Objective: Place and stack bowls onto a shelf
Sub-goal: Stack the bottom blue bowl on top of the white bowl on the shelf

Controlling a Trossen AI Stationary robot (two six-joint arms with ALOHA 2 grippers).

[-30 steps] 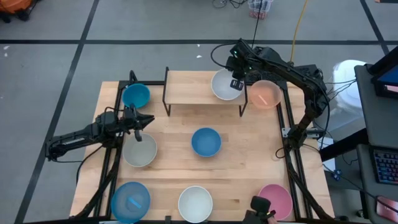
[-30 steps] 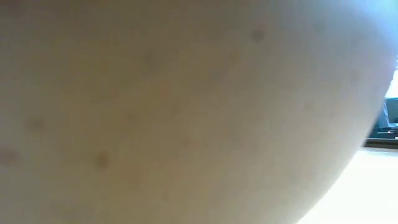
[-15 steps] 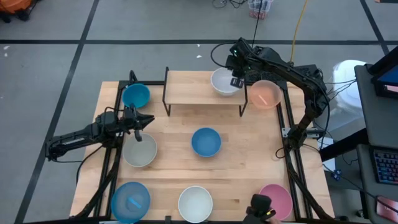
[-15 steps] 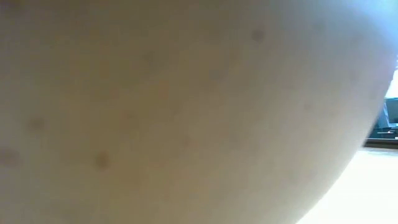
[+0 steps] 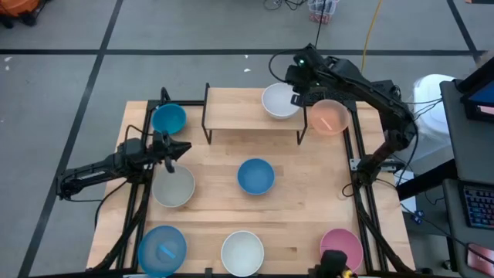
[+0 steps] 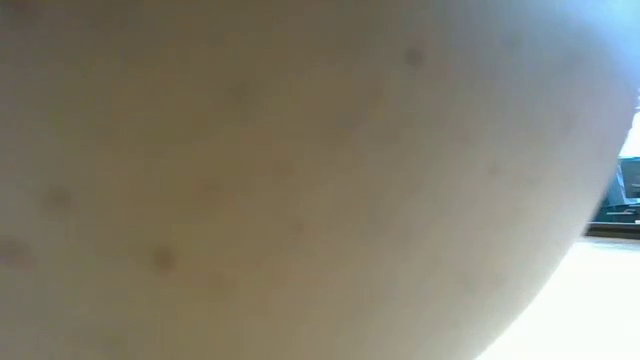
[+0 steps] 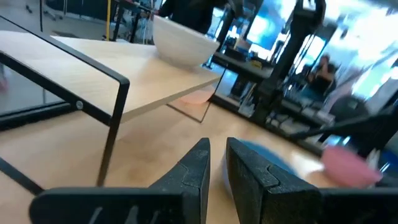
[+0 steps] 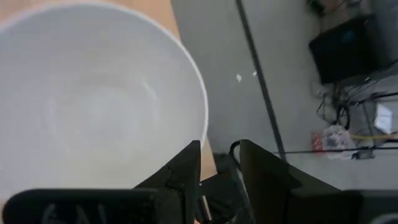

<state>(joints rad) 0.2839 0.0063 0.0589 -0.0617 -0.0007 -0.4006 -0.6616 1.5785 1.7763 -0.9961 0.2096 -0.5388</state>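
Observation:
The shelf [image 5: 239,108] stands at the table's far side. A white bowl [image 5: 279,101] sits upright on its right end, also seen in the right wrist view [image 8: 93,99] and the left wrist view [image 7: 180,43]. My right gripper [image 5: 296,96] hangs open just above that bowl's right rim, touching nothing [image 8: 219,163]. My left gripper [image 5: 179,148] waits level at the table's left, its fingers a narrow gap apart with nothing between them [image 7: 216,163]. Blue [image 5: 168,119], grey-beige [image 5: 173,186], blue [image 5: 255,176] and peach [image 5: 329,116] bowls sit on the table.
Along the near edge sit a light blue bowl [image 5: 162,250], a white bowl [image 5: 242,252] and a pink bowl [image 5: 341,249]. The low view is filled by the side of a pale bowl [image 6: 300,180]. The shelf's left half [image 5: 231,110] is bare wood.
The white bowl has come down onto the shelf's right end and stays there. My right gripper has left it and risen, drawing a little toward the table's far right.

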